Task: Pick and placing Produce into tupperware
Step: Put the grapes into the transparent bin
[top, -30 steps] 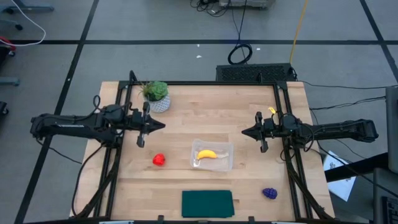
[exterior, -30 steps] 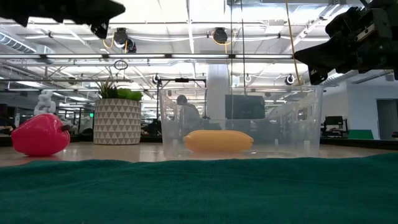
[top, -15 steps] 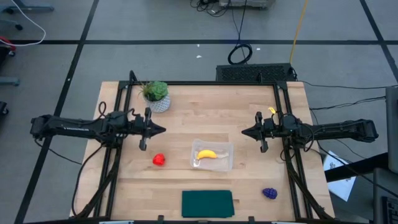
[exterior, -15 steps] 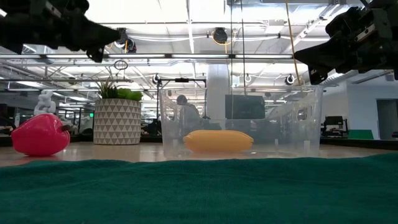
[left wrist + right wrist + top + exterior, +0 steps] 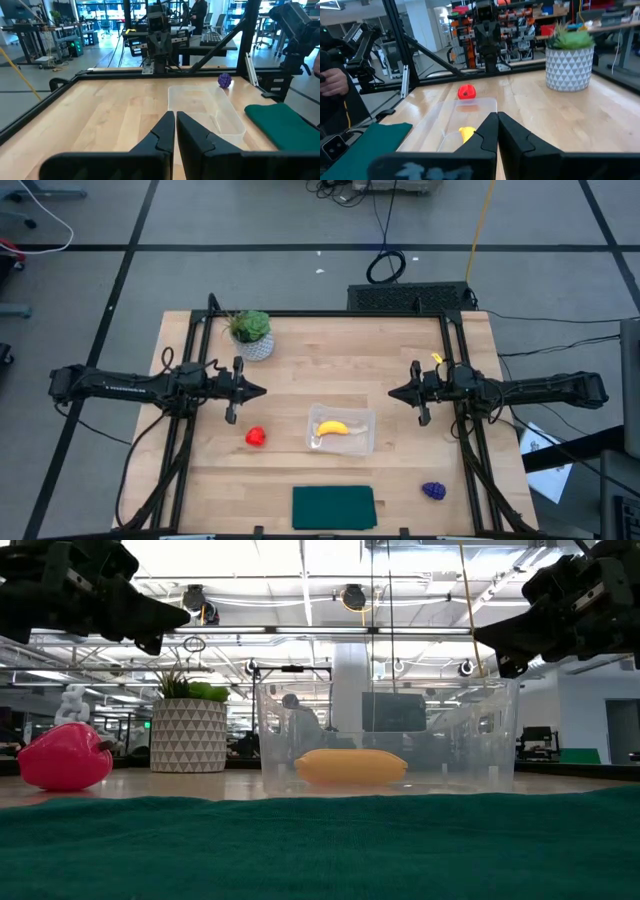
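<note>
A: What could go wrong from here?

B: The red round fruit (image 5: 256, 437) lies on the bare wood just left of the tupperware (image 5: 362, 442), and it is judged likely to roll if it is nudged by a closing finger before it is properly straddled. The tupperware is light and clear, so it could be pushed along the table (image 5: 330, 370) if its wall were clipped on the way in.

A: How are the pincers set?

B: The left gripper (image 5: 258, 390) is held above the table behind and left of the tupperware, fingers pressed together, nothing held. The right gripper (image 5: 393, 392) is closed and empty too, behind and right of the tupperware.

A: And the contents?

B: Only the banana (image 5: 332, 427) is seen inside the tupperware. The grape bunch (image 5: 433, 490) lies outside, well to its right and nearer the front edge.
</note>
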Robot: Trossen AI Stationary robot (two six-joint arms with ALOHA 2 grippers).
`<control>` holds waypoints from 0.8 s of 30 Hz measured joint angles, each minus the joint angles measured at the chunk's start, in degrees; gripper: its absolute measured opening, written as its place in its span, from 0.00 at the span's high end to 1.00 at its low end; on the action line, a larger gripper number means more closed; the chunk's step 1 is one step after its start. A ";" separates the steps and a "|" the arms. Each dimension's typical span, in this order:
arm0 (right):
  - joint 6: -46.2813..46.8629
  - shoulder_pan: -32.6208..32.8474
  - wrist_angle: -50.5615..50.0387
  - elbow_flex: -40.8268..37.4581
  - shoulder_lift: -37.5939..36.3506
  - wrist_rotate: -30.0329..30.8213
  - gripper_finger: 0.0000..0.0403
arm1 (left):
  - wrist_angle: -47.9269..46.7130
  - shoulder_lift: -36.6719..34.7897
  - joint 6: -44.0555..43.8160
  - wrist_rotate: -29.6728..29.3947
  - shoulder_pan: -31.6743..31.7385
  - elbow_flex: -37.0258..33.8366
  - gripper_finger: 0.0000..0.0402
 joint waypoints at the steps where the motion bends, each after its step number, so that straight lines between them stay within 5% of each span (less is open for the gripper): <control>1: 0.57 0.00 -0.53 -0.02 0.02 -0.02 1.00 | 0.01 0.00 0.57 -0.01 0.00 0.00 0.94; 12: 0.92 1.10 -0.91 -0.02 0.00 -5.74 1.00 | -1.63 0.02 2.52 -1.37 0.00 0.00 0.94; 24: 1.10 12.51 4.94 -0.02 0.00 -8.86 1.00 | -2.35 0.02 2.12 -2.97 0.00 0.00 0.94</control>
